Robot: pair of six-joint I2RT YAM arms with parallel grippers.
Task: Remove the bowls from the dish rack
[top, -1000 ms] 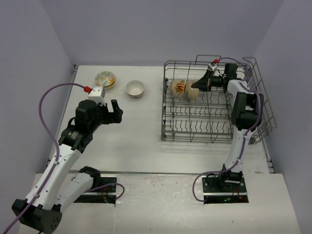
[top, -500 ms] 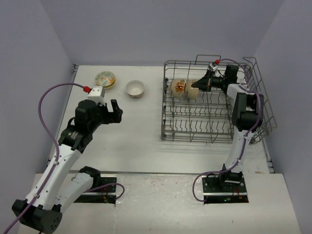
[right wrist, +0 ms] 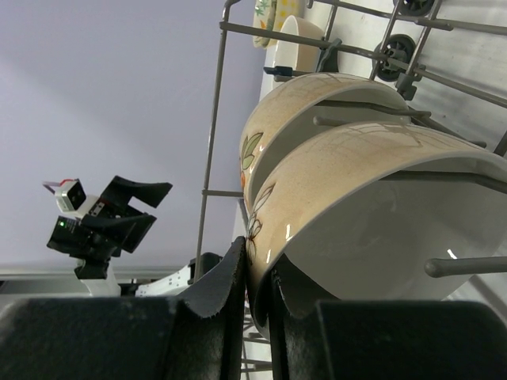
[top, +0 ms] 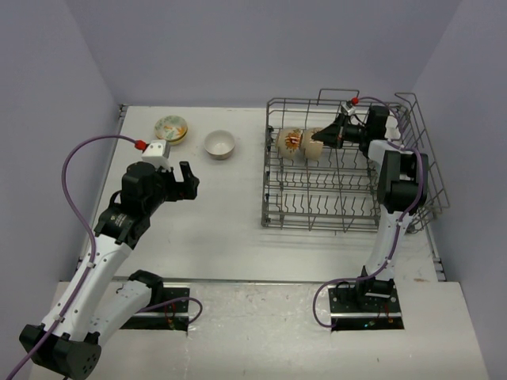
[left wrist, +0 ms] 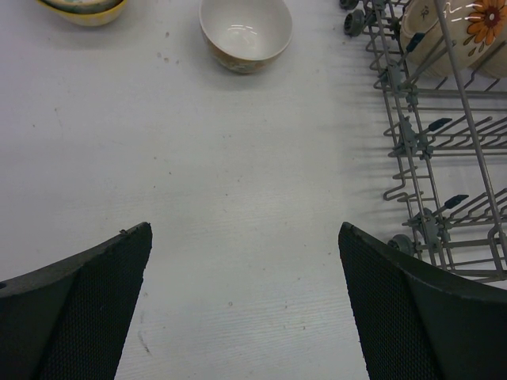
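We find the right hand (right wrist: 255, 265) closed down to a narrow slit on the rim of a cream bowl (right wrist: 372, 198), with one finger against the speckled outer wall with its leaf marks and the other against the white glaze inside (the wrist view shows the rim pinched between them). This bowl stands on edge among the tines in the far row of the dish rack (top: 348, 210), so it sits right at the fingertips, with the arm reaching in over the rack from the right side. Just beyond it, close alongside and also on edge, stands a second bowl (top: 291, 142) with orange-brown marks; we cannot tell whether the two touch. The left hand (top: 188, 180) hangs above the worktop (top: 230, 229) to the left of the rack, its fingers spread wide, holding nothing and touching nothing. Ahead of it a white bowl (left wrist: 245, 32) sits upright on the worktop, well apart from the fingers. Farther left, near the back edge, rests a floral bowl (top: 171, 128), which may be a stack, though we cannot be sure.
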